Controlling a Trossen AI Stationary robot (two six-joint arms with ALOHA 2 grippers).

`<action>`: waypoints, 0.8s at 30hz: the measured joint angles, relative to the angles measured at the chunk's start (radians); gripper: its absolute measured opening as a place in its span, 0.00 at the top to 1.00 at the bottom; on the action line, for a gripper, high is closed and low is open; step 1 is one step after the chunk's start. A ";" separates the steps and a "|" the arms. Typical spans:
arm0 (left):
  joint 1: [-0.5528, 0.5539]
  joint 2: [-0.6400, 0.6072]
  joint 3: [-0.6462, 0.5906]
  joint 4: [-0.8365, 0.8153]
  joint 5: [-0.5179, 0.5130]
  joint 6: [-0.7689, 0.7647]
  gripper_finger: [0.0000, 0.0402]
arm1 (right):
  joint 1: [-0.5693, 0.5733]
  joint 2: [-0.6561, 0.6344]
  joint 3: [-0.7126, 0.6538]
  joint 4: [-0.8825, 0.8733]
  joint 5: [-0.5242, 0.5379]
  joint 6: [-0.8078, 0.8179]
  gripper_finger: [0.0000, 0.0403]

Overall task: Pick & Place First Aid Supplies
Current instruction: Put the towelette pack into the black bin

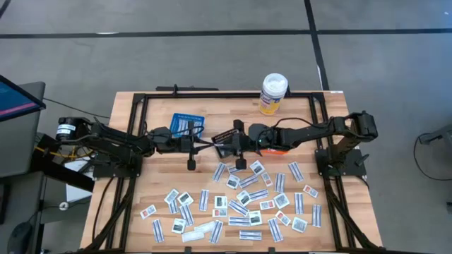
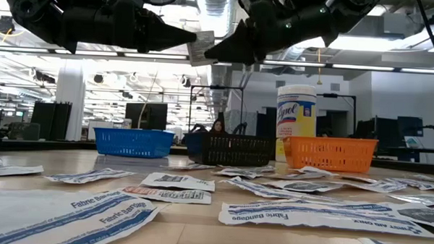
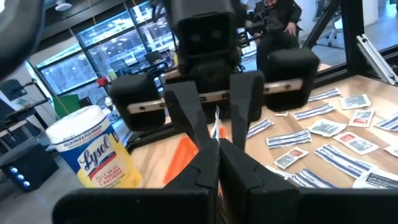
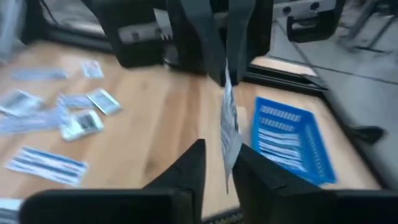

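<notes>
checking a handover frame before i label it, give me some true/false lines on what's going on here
1. The thin white packet hangs in the air above the wooden table. True.
2. The left gripper has its jaws wide open. False: they are shut on the packet, while the right gripper has its jaws apart around it.
3. The tall white bottle with the yellow label lies on its side. False: it stands upright at the table's far edge.
4. Most of the flat white packets lie scattered on the table's near half. True.
5. The blue plastic basket sits under the right arm. False: the orange basket does.
</notes>
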 joint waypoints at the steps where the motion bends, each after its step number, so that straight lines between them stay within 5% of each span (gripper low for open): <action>1: 0.000 0.000 0.000 0.000 -0.002 -0.001 0.98 | 0.008 0.000 0.000 0.000 0.025 -0.013 0.79; 14: 0.000 0.000 0.000 0.038 -0.002 -0.068 0.99 | 0.027 0.000 0.000 0.092 0.057 -0.015 0.53; 24: 0.000 0.109 0.000 0.223 -0.002 -0.075 0.99 | 0.015 0.014 0.002 0.155 0.049 -0.012 0.54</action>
